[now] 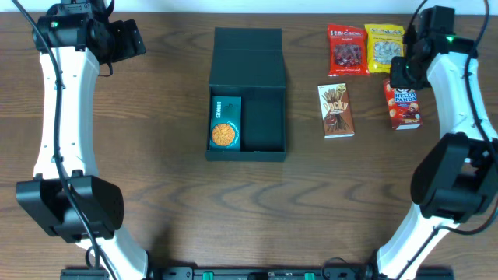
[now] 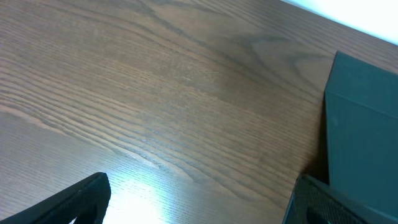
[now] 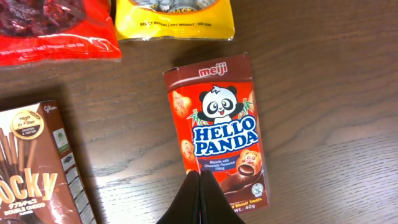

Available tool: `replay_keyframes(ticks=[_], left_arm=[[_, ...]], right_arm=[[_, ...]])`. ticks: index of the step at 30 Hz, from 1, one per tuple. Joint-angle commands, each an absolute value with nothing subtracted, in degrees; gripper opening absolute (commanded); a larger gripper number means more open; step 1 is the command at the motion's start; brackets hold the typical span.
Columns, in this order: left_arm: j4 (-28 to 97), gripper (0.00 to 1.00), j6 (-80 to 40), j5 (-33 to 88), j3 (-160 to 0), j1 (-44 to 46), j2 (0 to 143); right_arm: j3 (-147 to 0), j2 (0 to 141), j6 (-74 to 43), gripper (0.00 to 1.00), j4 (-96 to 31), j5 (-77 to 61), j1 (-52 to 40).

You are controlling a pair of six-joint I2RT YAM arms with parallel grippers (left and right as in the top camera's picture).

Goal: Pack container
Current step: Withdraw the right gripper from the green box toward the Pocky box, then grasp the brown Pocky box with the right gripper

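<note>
I am seeing the container (image 1: 264,124) sitting in the middle of the table (image 1: 156,194) with its lid flipped back, so snacks can drop right in. A small teal snack box (image 1: 225,124) is lying in its left half, and the right half is showing room for more. The other snacks are waiting together on the right: a Pocky box (image 1: 336,111), a red bag (image 1: 347,50), a yellow bag (image 1: 384,47) and a Hello Panda box (image 3: 219,124). My right gripper (image 3: 200,198) is pointing down just over the Hello Panda box, its two fingers pressed together and holding nothing. I think they must spread before grabbing. My left gripper (image 2: 199,205) is waiting far left, out of the way, fingers spread wide over bare wood beside the lid.
</note>
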State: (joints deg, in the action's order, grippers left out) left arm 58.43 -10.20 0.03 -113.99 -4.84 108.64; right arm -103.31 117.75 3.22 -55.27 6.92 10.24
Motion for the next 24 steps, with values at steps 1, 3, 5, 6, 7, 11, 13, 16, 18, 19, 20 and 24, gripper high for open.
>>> replay_keyframes(ticks=[1,3,5,6,7,11,13,16,18,19,20,24], left_arm=[[58.35,0.95,-9.21,0.05,-114.85,-5.23,108.44],[58.35,0.95,-9.21,0.05,-114.85,-5.23,108.47],[58.15,0.95,-9.21,0.05,-114.85,-5.23,108.47],[58.04,0.95,-9.21,0.05,-114.85,-5.23,108.47],[57.98,0.95,-9.21,0.05,-114.85,-5.23,108.47],[57.82,0.95,-9.19,0.03,-114.85,-5.23,108.47],[57.84,0.95,-9.21,0.05,-114.85,-5.23,108.47],[57.82,0.95,-9.19,0.05,-114.85,-5.23,108.47],[57.87,0.95,-9.21,0.05,-114.85,-5.23,108.47],[57.89,0.95,-9.21,0.05,-114.85,-5.23,108.47],[57.95,0.95,-9.21,0.05,-114.85,-5.23,108.47],[58.08,0.95,-9.21,0.05,-114.85,-5.23,108.47]], right_arm=[[-103.15,117.99,3.75,0.01,-55.53,1.74,10.11],[-103.07,118.02,3.73,0.02,-55.83,-3.77,9.52],[-102.3,118.04,3.7,0.01,-55.46,-7.53,8.43],[-101.84,118.08,3.66,0.02,-55.11,-8.27,7.79],[-101.19,118.15,3.27,0.02,-54.59,-8.4,7.03],[-96.64,118.32,2.48,0.02,-51.07,-8.4,3.49],[-93.86,118.34,2.2,0.06,-48.86,-8.38,1.34],[-90.78,118.34,2.17,0.43,-45.8,-6.74,-1.23],[-89.08,118.34,2.2,0.8,-43.88,-6.42,-2.46],[-88.4,118.37,2.2,0.9,-43.11,-6.37,-2.9],[-87.81,118.37,2.22,0.99,-42.5,-6.04,-3.29],[-86.28,118.41,2.2,0.99,-41.06,-4.14,-4.34]])
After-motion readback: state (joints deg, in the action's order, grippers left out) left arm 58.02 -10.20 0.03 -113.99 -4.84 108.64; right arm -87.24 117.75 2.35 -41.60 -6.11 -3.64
